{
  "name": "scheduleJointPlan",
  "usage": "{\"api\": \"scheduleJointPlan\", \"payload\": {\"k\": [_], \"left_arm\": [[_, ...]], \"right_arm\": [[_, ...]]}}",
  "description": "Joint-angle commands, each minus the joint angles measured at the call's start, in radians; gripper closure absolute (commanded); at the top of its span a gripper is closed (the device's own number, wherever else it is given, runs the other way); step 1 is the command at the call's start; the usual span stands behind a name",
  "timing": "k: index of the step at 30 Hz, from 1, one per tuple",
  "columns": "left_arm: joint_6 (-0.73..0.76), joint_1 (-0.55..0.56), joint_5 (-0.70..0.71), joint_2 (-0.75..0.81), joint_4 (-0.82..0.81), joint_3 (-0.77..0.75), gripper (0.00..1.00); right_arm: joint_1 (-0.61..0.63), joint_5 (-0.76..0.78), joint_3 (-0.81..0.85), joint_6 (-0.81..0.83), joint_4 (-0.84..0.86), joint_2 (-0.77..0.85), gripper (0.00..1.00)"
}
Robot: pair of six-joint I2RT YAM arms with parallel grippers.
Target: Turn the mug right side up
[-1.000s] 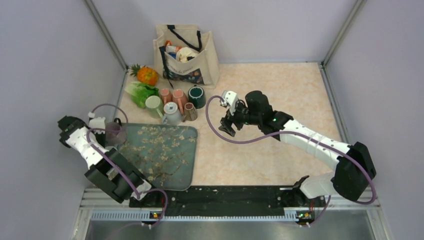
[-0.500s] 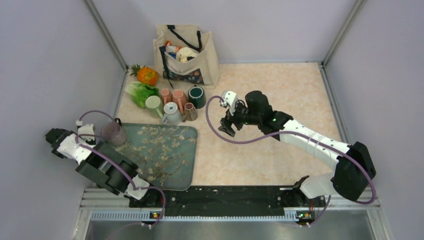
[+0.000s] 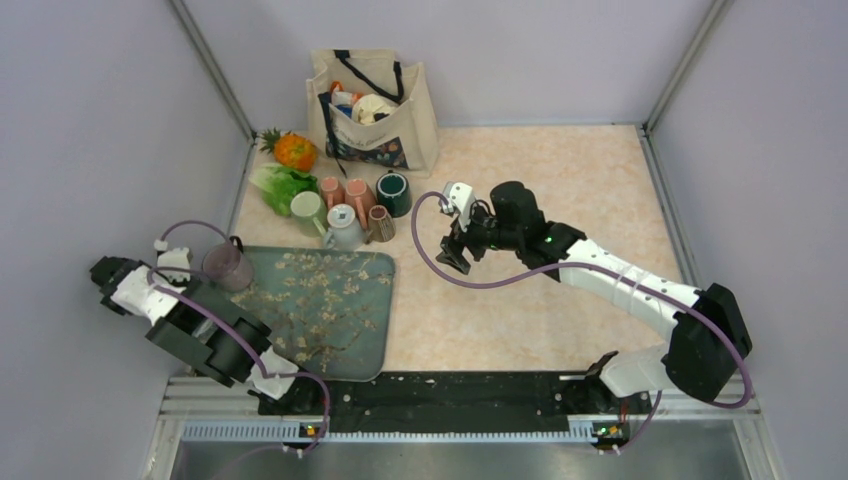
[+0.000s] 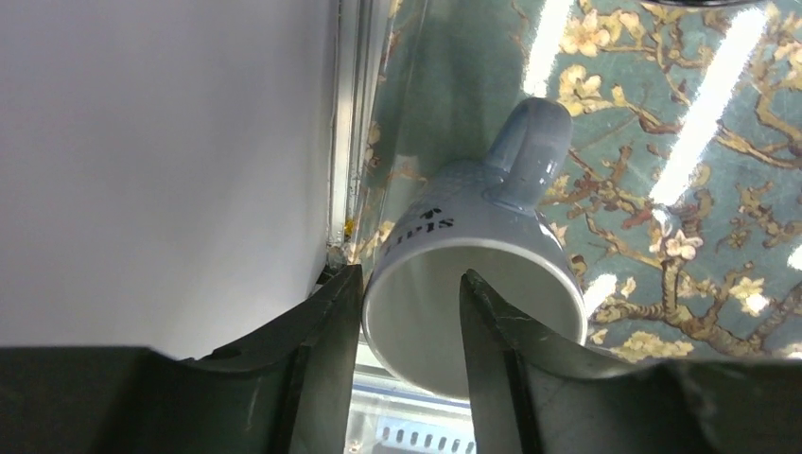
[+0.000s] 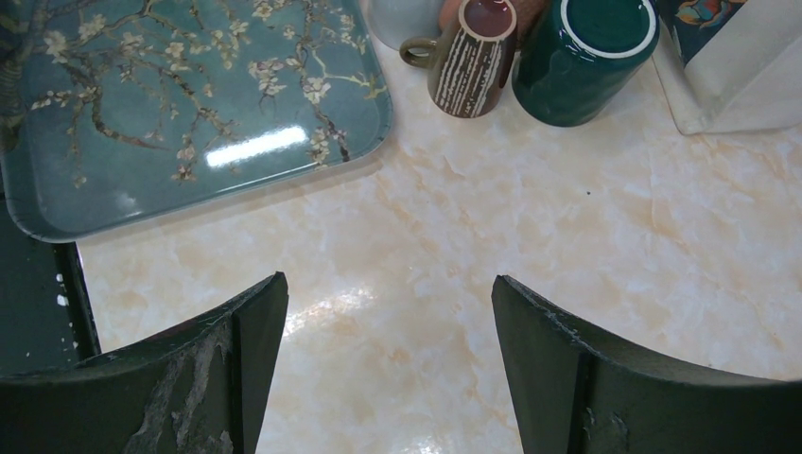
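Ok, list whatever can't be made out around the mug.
- Lettering on the mug: left wrist view, blurred and partly curved out of sight.
- Its lower rim: left wrist view, behind the fingers of the left gripper.
- Whether those fingers touch it: top view too small, wrist view unclear.
- Contents of the tote bag: top view, too small.

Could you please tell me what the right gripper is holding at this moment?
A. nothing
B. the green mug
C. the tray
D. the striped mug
A: the right gripper has its fingers wide apart over the bare table, with the striped mug and the green mug standing beyond them, untouched.
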State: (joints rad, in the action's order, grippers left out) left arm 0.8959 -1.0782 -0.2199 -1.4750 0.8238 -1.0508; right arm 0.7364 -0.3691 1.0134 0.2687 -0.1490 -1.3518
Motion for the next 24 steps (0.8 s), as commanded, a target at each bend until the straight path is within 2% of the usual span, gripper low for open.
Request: {"api": "scheduleJointPlan", "payload": {"k": [1, 4, 10, 12, 14, 17, 19, 24], "left_arm": [[0.045, -0.012, -0.035, 0.03, 0.097, -0.088, 0.49], [0.088, -0.01, -0.08, 0.072, 0.164, -0.119, 0.41], [0.184, 0.018, -0.241, 0.145, 0.356, -0.18, 0.38], [0.224, 0.058, -0.347, 0.175, 0.449, -0.195, 0.38], [0.179, 0.149, -0.401, 0.213, 0.484, -0.212, 0.38], [-0.082, 0.382, -0.37, 0.247, 0.377, -0.223, 0.41], [-0.303, 0.517, -0.337, 0.245, 0.22, -0.231, 0.42], [-0.81, 0.701, -0.215, 0.178, -0.103, -0.208, 0.43]], "right_arm": [[-0.009, -0.024, 0.017, 0.015, 0.037, 0.011, 0.21], [-0.009, -0.024, 0.015, 0.018, 0.037, 0.012, 0.21], [-0.009, -0.032, -0.001, 0.02, 0.048, 0.018, 0.21], [-0.009, -0.041, -0.009, 0.02, 0.059, 0.019, 0.21], [-0.009, -0.046, -0.012, 0.019, 0.064, 0.018, 0.21], [-0.009, -0.047, -0.015, 0.016, 0.065, 0.02, 0.21], [-0.009, -0.047, -0.019, 0.012, 0.067, 0.024, 0.21], [-0.01, -0.077, -0.047, 0.004, 0.082, 0.048, 0.21]]}}
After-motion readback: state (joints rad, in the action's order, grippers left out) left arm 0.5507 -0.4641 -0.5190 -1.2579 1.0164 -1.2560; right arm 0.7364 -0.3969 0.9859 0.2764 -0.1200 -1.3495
